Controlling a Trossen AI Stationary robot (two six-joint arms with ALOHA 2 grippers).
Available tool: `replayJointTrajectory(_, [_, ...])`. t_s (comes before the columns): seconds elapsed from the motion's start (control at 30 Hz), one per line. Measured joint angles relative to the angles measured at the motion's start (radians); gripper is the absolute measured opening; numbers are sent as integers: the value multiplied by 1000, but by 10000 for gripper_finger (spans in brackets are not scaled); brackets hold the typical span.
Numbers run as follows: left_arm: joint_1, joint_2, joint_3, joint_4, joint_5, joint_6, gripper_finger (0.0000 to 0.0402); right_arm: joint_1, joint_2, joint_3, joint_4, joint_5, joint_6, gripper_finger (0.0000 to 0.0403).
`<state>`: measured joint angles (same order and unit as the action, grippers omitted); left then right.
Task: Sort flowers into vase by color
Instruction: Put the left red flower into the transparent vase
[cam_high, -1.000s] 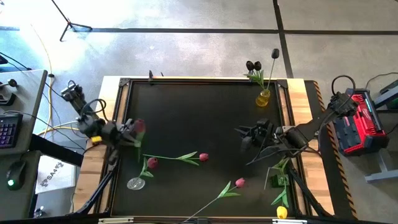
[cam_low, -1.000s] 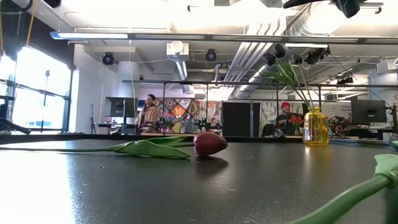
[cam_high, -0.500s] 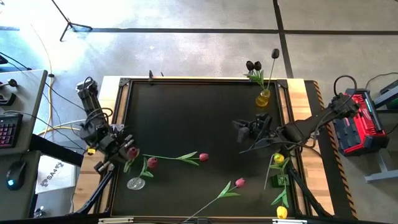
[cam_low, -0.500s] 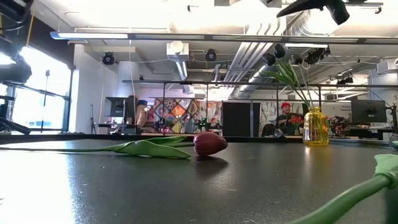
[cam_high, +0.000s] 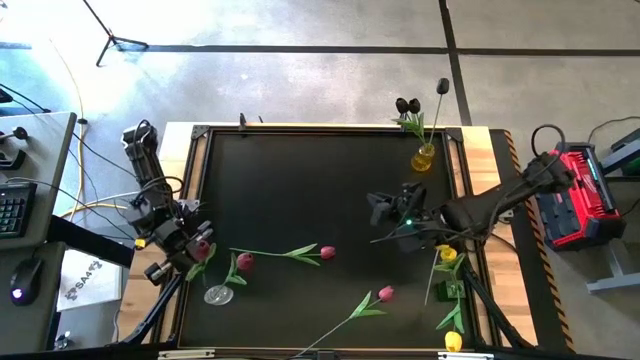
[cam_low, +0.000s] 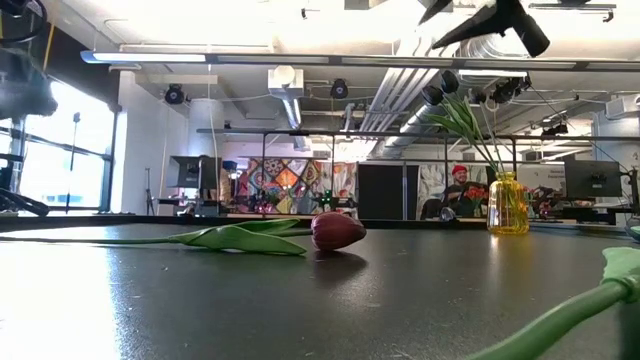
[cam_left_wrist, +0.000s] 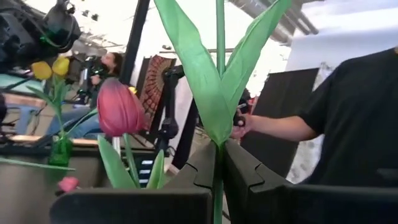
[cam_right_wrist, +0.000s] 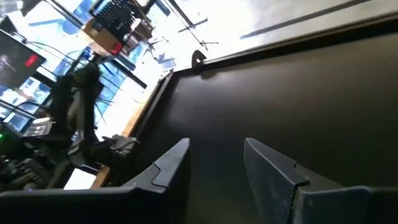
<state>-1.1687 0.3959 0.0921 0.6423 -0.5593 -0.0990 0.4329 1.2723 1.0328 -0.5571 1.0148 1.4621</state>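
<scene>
My left gripper (cam_high: 194, 248) hangs over the table's left edge, shut on a pink tulip whose head (cam_high: 204, 247) shows right beside it. Just nearer stands a clear glass vase (cam_high: 218, 295) with another pink tulip (cam_high: 244, 262) (cam_left_wrist: 118, 107) rising from it. Two more pink tulips (cam_high: 327, 253) (cam_high: 386, 293) lie flat on the black mat. At the far right a yellow vase (cam_high: 424, 158) holds dark purple tulips (cam_high: 405, 104). My right gripper (cam_high: 382, 208) (cam_right_wrist: 214, 163) hovers open over the mat's right half, with nothing between its fingers. My left gripper pinches the tulip's thin green stem (cam_left_wrist: 217, 165) between its two shut fingers, just below where the two leaves (cam_left_wrist: 214, 93) spread. The fingers come about level from the table's left side and lie across the stem. The flower is lifted clear of the table.
Yellow tulips (cam_high: 449, 255) (cam_high: 453, 341) and green leaves crowd the near right corner beside the right arm. In the low view a pink tulip (cam_low: 338, 230) lies mid-table and a green stem (cam_low: 580, 310) crosses the near right. A person's arm (cam_left_wrist: 273, 127) shows beyond the table.
My left gripper has carried the pink tulip toward the table's near edge and a little left, sinking and ending close by the clear vase. It stays shut on the stem. My right gripper has drifted slightly toward the table's left and rolled, still open.
</scene>
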Motion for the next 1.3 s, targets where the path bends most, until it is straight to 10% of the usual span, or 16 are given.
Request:
replayJointTrajectory(0.4, [0, 300, 0, 307, 49, 125, 0, -21, 119, 0, 82, -94, 65, 138])
replayJointTrajectory(1.3, [-10, 467, 0, 340, 67, 41, 0, -19, 133, 0, 338, -79, -131, 138])
